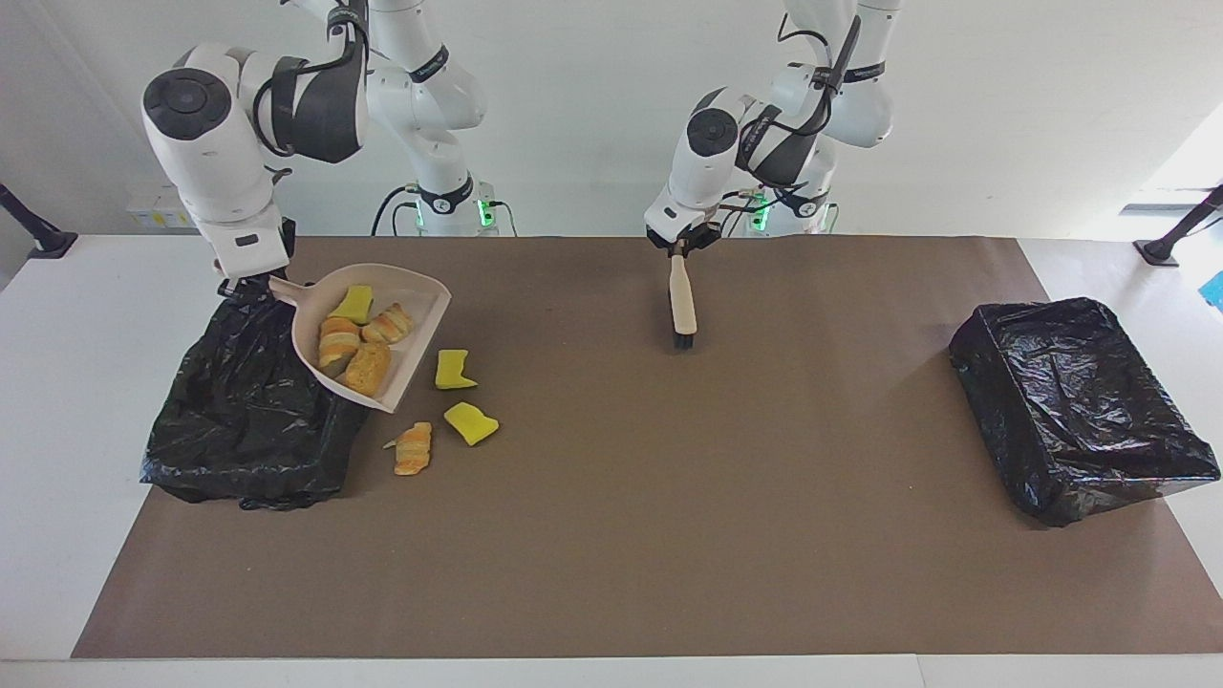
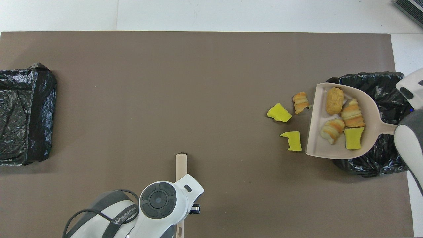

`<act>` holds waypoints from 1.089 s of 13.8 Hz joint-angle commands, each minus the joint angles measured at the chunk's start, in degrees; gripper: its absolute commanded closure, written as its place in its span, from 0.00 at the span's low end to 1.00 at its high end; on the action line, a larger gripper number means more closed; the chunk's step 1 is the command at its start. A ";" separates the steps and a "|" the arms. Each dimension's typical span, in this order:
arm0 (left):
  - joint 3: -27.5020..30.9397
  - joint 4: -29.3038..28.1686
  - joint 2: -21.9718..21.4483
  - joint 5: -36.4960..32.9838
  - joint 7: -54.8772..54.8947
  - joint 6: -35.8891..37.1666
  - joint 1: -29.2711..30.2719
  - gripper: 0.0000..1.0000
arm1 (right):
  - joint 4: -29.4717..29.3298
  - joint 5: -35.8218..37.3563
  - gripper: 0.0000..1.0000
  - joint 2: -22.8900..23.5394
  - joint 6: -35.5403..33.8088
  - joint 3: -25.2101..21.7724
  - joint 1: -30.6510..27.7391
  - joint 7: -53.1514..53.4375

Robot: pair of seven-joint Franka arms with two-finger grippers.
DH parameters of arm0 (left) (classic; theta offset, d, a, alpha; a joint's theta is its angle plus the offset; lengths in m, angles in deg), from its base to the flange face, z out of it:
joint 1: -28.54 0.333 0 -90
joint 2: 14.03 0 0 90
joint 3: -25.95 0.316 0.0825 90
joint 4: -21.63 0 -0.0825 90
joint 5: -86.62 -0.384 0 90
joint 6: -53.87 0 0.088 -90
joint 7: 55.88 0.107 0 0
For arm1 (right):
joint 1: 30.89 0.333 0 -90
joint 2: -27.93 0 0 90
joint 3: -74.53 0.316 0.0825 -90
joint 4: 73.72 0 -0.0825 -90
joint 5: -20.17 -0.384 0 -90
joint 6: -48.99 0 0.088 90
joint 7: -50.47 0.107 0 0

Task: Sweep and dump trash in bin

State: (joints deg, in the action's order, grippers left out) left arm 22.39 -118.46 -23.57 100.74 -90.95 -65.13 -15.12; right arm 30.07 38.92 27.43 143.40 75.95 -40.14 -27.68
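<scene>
Bright, even light; sharp pictures

- The brown mat (image 1: 669, 535) lies bare across its middle, between the two black-bagged bins.
- Three loose scraps (image 1: 457, 371) sit just beside the bin (image 1: 239, 420) at the right arm's end of the surface (image 1: 57, 430).
- The loaded dustpan (image 1: 420, 330) hangs over that bin's edge.
- The brush (image 1: 682, 306) hangs over the mat near the robots.
- The other bin (image 1: 1080, 411) stands well apart.

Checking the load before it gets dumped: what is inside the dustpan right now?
The dustpan holds four scraps: three bread-like pieces and one yellow sponge chunk. Anything beneath them is hidden.
</scene>
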 commanded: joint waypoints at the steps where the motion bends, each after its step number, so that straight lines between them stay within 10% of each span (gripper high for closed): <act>1: 1.09 -2.02 -1.10 0.64 0.17 -1.41 -0.64 1.00 | -0.26 5.83 1.00 -0.38 -0.03 0.86 -5.76 -4.72; 3: 1.18 -2.20 -1.27 0.64 -0.27 -0.88 -0.55 0.93 | -0.26 10.93 1.00 -0.47 1.20 0.95 -8.40 -5.26; 5: 1.35 -1.42 -0.66 0.64 0.00 -0.27 -0.28 0.01 | -0.26 15.32 1.00 -0.56 1.82 0.77 -9.11 -4.83; 15: 1.53 19.40 8.83 -2.96 14.30 6.58 21.67 0.00 | -0.52 38.64 1.00 2.96 5.95 1.83 -5.25 -6.93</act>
State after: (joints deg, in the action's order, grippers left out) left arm 24.48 -105.19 -18.67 99.00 -80.67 -61.83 2.79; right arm 29.95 75.40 30.45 149.05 77.54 -46.15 -32.17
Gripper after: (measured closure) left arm 0.000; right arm 0.687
